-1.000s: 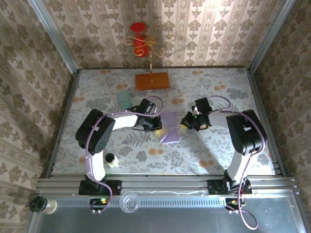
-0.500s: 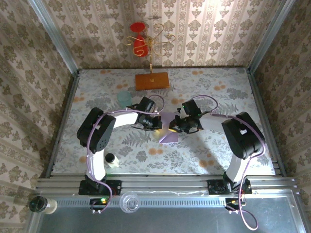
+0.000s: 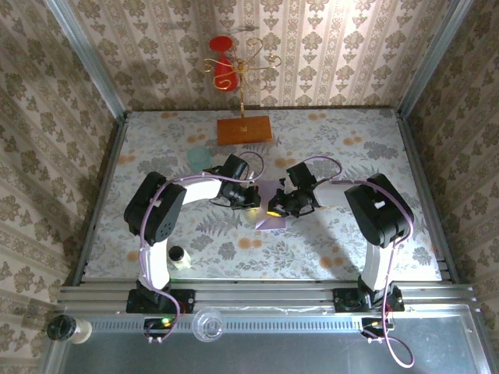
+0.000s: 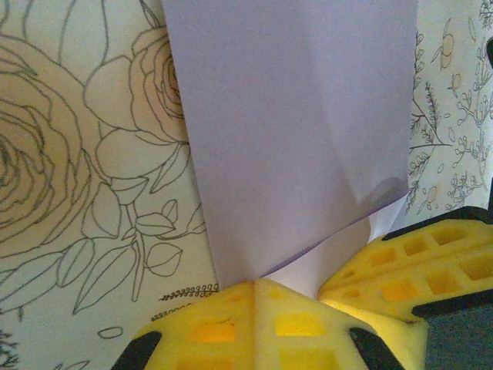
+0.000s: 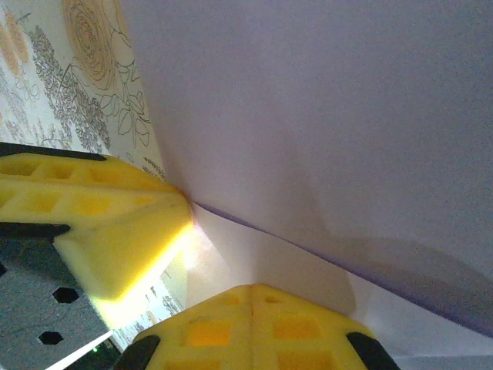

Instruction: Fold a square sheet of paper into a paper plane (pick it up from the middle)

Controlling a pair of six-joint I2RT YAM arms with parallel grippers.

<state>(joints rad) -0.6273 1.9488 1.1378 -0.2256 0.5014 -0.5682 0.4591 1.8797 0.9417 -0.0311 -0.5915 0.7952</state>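
The square sheet of paper, pale lilac with a white underside, lies partly folded on the flowered table between my two grippers. In the left wrist view a lilac flap lies over the white layer. My left gripper is shut, its yellow tips touching the flap's near corner. My right gripper is shut too, its tips resting against the white layer below the lilac flap. From above, the left gripper and right gripper nearly meet over the sheet's left half. The paper plane is not yet made.
An orange-brown wooden board lies at the back centre under a gold stand with a red piece. A pale teal cup stands just behind my left arm. A small bottle sits near the front left edge.
My right gripper has moved left from beside the sheet onto it, ending close to the left gripper. The left gripper has barely moved.
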